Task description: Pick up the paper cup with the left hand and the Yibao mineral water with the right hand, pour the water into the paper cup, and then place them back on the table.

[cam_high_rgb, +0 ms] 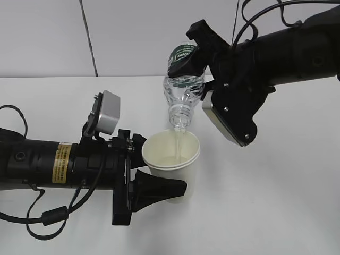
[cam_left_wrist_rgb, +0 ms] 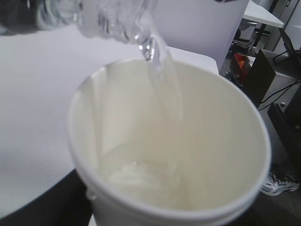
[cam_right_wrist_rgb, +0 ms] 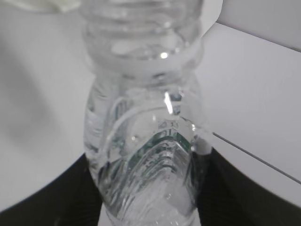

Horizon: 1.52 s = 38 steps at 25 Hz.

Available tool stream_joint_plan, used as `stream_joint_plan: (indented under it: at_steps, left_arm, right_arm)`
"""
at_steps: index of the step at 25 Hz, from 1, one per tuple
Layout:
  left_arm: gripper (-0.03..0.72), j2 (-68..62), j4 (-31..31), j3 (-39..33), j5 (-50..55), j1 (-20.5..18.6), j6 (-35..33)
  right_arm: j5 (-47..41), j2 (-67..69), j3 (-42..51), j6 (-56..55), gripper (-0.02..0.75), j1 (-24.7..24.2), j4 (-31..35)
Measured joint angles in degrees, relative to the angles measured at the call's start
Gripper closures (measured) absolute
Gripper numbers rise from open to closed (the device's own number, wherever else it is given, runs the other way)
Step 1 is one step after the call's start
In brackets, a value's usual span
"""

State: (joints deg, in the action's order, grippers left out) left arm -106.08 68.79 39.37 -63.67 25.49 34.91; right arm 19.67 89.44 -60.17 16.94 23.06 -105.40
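My left gripper [cam_high_rgb: 159,183] is shut on the white paper cup [cam_high_rgb: 171,157], holding it upright above the table [cam_high_rgb: 287,202]. My right gripper [cam_high_rgb: 199,50] is shut on the Yibao mineral water bottle [cam_high_rgb: 183,87], tipped neck-down over the cup. A thin stream of water runs from the neck into the cup. In the left wrist view the cup [cam_left_wrist_rgb: 211,141] fills the frame with a little water at its bottom, and the bottle neck [cam_left_wrist_rgb: 117,21] is at the top. In the right wrist view the clear bottle [cam_right_wrist_rgb: 146,141] sits between the black fingers [cam_right_wrist_rgb: 230,188].
A grey-white camera box [cam_high_rgb: 109,111] sits on the left arm and another [cam_high_rgb: 226,125] on the right arm near the cup. Black cables [cam_high_rgb: 37,218] lie on the table at the lower left. A wall rises behind the table's far edge.
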Motion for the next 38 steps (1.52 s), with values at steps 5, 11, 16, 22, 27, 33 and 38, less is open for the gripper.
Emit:
stream_joint_plan:
  at_steps: [5, 11, 16, 22, 27, 33, 38]
  left_arm:
    - [0.253, 0.0, 0.0, 0.0, 0.0, 0.0, 0.0]
    - [0.253, 0.0, 0.0, 0.0, 0.0, 0.0, 0.0]
    - [0.253, 0.0, 0.0, 0.0, 0.0, 0.0, 0.0]
    - [0.253, 0.0, 0.0, 0.0, 0.0, 0.0, 0.0]
    - [0.253, 0.0, 0.0, 0.0, 0.0, 0.0, 0.0]
    - [0.253, -0.1, 0.0, 0.0, 0.0, 0.0, 0.0]
    - [0.253, -0.1, 0.0, 0.0, 0.0, 0.0, 0.0]
  right_arm:
    - [0.0, 0.0, 0.0, 1.0, 0.311, 0.0, 0.0]
    - [0.0, 0.0, 0.0, 1.2, 0.311, 0.0, 0.0]
    - [0.0, 0.0, -0.1, 1.2, 0.311, 0.0, 0.0]
    - [-0.2, 0.0, -0.1, 1.2, 0.311, 0.0, 0.0]
    - [-0.9, 0.0, -0.1, 1.3, 0.311, 0.0, 0.0]
    - [-1.2, 0.0, -0.1, 1.4, 0.311, 0.0, 0.0]
    - [-1.3, 0.0, -0.1, 1.9, 0.311, 0.0, 0.0]
